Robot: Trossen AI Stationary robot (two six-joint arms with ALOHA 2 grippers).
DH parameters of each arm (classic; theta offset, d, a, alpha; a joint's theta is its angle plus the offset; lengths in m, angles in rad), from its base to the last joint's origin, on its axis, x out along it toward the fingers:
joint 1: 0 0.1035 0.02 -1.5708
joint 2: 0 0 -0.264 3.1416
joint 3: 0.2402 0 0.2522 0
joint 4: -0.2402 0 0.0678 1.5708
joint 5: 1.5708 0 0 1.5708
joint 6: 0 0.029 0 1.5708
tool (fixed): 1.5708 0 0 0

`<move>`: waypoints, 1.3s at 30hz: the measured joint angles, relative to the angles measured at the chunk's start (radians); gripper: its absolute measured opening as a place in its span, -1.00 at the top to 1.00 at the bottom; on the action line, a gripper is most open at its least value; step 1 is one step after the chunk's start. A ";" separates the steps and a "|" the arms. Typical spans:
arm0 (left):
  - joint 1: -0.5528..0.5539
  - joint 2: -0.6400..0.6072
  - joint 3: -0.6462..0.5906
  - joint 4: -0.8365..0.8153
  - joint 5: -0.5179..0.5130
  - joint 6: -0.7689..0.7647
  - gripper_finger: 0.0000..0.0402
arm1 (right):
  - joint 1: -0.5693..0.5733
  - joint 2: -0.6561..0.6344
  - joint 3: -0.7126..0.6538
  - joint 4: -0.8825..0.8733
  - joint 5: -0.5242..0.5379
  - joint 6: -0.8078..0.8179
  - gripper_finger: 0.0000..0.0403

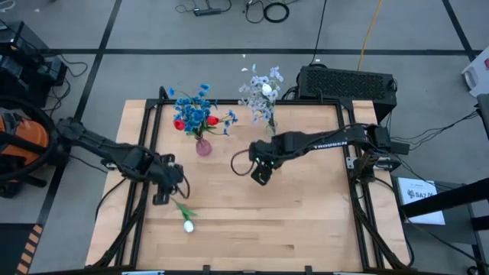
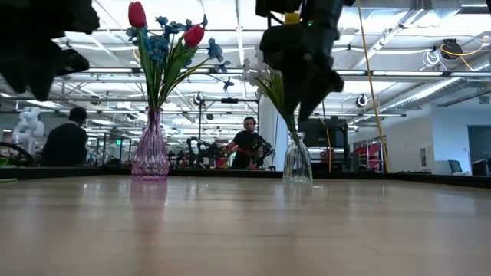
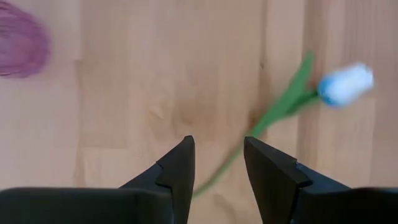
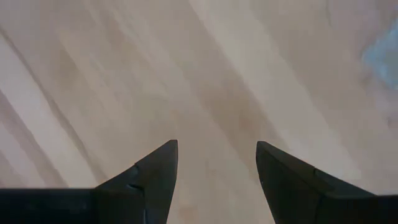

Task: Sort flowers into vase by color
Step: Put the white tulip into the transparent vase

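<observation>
A white tulip [image 1: 187, 224] lies flat on the table, and its green stem [image 3: 273, 112] runs back between the open fingers of my left gripper [image 3: 217, 146], which hovers over the stem end [image 1: 163, 197] without touching it. The pink vase [image 1: 203, 147] stands upright with blue clusters and red tulips [image 2: 136, 15] in it. The clear vase [image 2: 298, 161] holds pale lavender-white sprays [image 1: 262, 90]. My right gripper [image 1: 260, 174] is open above bare wood [image 4: 217, 149] near the table's middle, on the near side of the clear vase.
A black box [image 1: 348, 82] sits beyond the table's far right corner. Black frame rails [image 1: 153, 130] run along the table's sides. Bare wood [image 1: 290, 221] spreads over the near half. People stand in the room behind the table [image 2: 247, 146].
</observation>
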 joint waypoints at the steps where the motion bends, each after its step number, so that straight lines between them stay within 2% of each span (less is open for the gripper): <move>1: -0.027 0.027 0.007 -0.006 0.002 0.000 0.31 | 0.014 0.000 0.000 -0.019 0.001 0.027 -0.03; 8: -0.200 0.213 0.019 0.000 0.023 -0.001 0.34 | 0.122 0.000 0.000 -0.060 0.046 0.137 -0.03; 12: -0.253 0.306 0.019 0.039 -0.003 0.000 0.34 | 0.179 0.000 0.000 -0.071 0.049 0.162 -0.03; 16: -0.265 0.384 0.019 0.094 -0.030 0.013 0.34 | 0.232 0.000 0.000 -0.104 0.049 0.163 -0.03; 22: -0.266 0.489 0.019 0.171 0.025 0.083 0.34 | 0.310 0.000 0.000 -0.173 0.061 0.155 -0.03; 30: -0.265 0.614 0.019 0.198 -0.003 0.111 0.36 | 0.395 0.000 0.000 -0.306 0.183 0.147 -0.03; 33: -0.264 0.652 0.021 0.237 0.021 0.105 0.48 | 0.426 0.000 0.000 -0.339 0.215 0.099 -0.03; 36: -0.260 0.674 0.024 0.263 0.044 0.067 0.73 | 0.453 -0.005 -0.005 -0.396 0.236 0.049 -0.03; 39: -0.243 0.680 0.052 0.240 0.057 0.000 0.93 | 0.469 -0.070 -0.083 -0.398 0.236 0.036 -0.03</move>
